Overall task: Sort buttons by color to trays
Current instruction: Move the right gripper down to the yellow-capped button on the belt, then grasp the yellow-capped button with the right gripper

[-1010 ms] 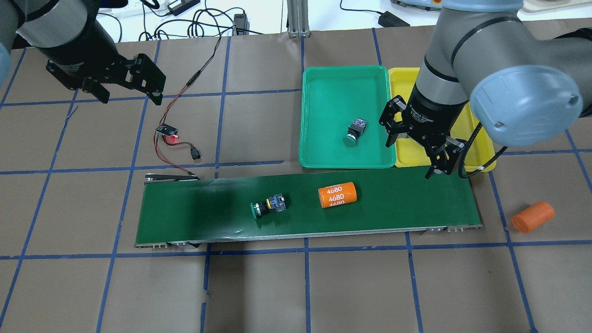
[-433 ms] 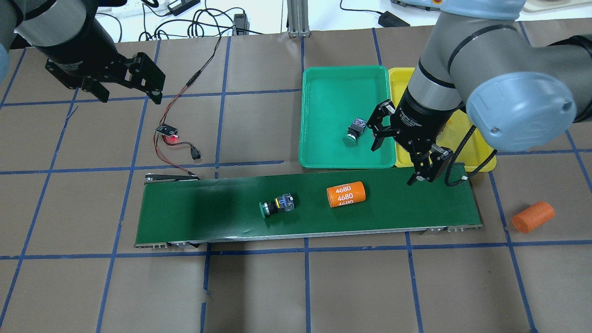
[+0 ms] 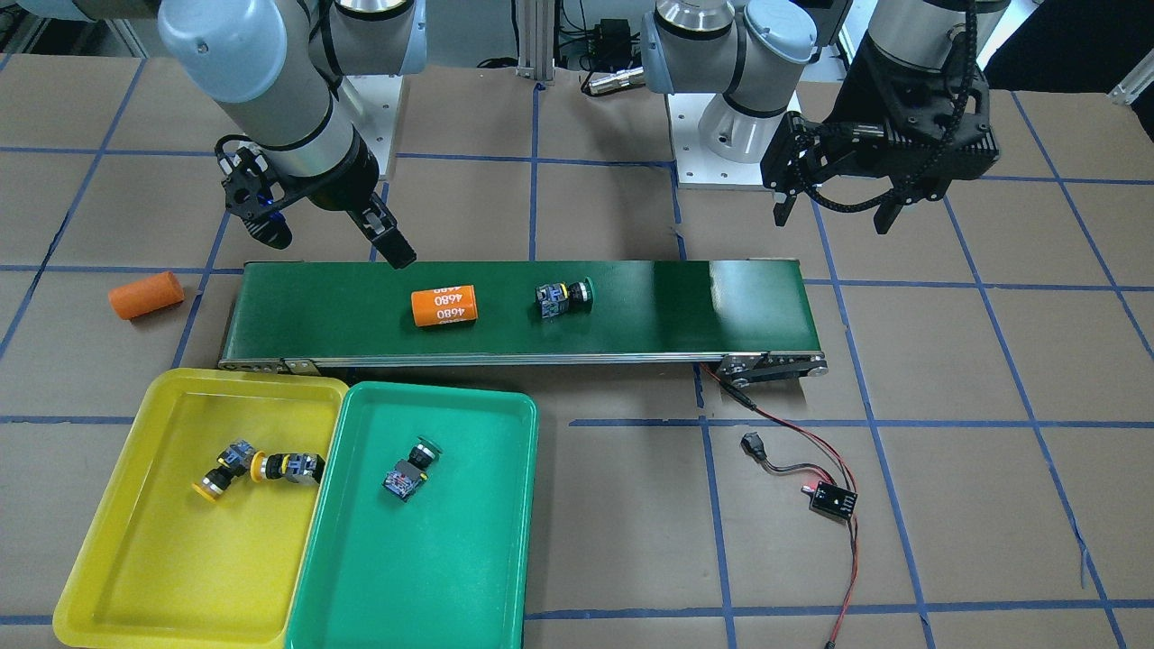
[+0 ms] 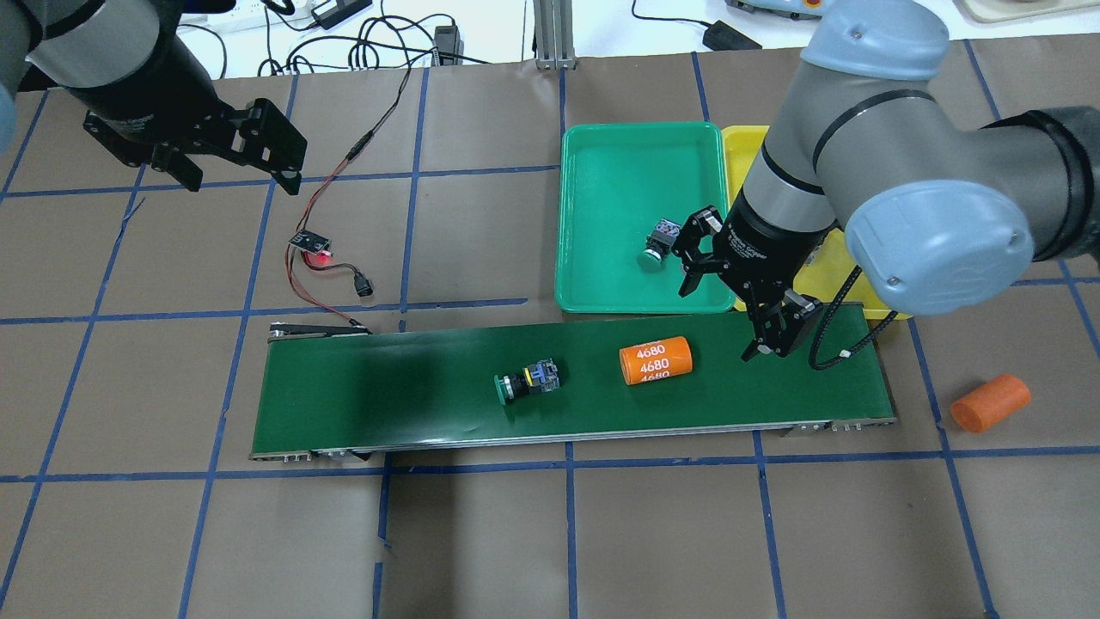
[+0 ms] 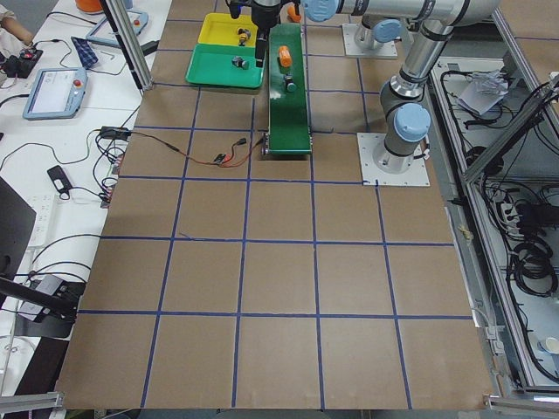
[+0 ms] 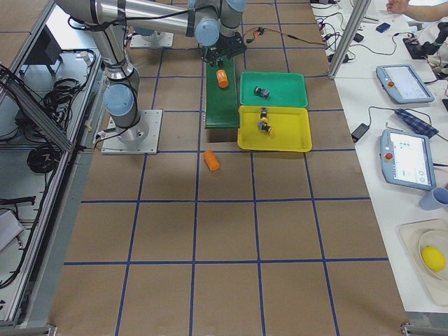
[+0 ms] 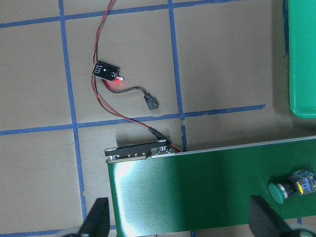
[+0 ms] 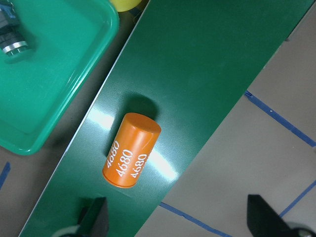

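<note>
Your R gripper [image 4: 726, 297] is spread, empty, by the orange 4680 cylinder [image 4: 656, 360]; L gripper [image 4: 239, 176] gapes. Front cam shows two yellow-capped push-button switches [image 3: 287, 466] in the yellow plastic tray [image 3: 153, 559] (overhead hides them).

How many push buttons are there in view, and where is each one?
4. One yellow button and a second yellow button lie in the yellow tray; one green button in the green tray; another green button on the conveyor belt. None appears hidden.
</note>
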Robot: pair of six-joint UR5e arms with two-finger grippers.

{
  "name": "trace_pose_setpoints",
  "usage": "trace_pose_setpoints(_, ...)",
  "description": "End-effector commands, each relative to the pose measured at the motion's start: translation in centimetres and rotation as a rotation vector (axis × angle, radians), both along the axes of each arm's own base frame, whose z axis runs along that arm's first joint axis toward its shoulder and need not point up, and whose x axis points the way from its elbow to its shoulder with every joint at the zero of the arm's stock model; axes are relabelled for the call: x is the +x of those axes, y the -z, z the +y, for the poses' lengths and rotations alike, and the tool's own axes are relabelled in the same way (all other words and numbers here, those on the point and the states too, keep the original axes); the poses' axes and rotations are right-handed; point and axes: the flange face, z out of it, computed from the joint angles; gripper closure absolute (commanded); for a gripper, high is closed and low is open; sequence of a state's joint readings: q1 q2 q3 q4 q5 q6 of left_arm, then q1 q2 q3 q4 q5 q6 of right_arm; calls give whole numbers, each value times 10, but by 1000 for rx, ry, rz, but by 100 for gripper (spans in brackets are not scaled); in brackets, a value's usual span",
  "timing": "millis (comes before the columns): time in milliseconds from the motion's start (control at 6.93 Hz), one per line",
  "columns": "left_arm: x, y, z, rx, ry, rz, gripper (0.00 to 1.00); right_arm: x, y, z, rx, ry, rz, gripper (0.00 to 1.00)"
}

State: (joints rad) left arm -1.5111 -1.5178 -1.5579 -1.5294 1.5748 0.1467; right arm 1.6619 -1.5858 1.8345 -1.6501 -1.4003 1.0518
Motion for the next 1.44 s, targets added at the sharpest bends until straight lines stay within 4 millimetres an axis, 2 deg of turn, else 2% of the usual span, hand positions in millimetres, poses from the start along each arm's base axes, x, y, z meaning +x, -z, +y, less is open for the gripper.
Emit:
trace_pose_setpoints(0,0,0,0,0,0,-1,0,27,7,7,-13,3,7,0)
trace_pose_setpoints(433,-1,6,-1,12,-1,6,0,74,55,15,-30,62,33,0)
trace_pose_setpoints(721,-2,6,-1,10,2,5,0,96,82,4,-47,114,45,0)
trace_pose_setpoints(1010,-1,5,-1,9,2,6,0,101,96,2,-30,137,51,0)
trace_pose_setpoints(1298,-2,4,0,6,4,6,0,116,112,2,-29,138,61,0)
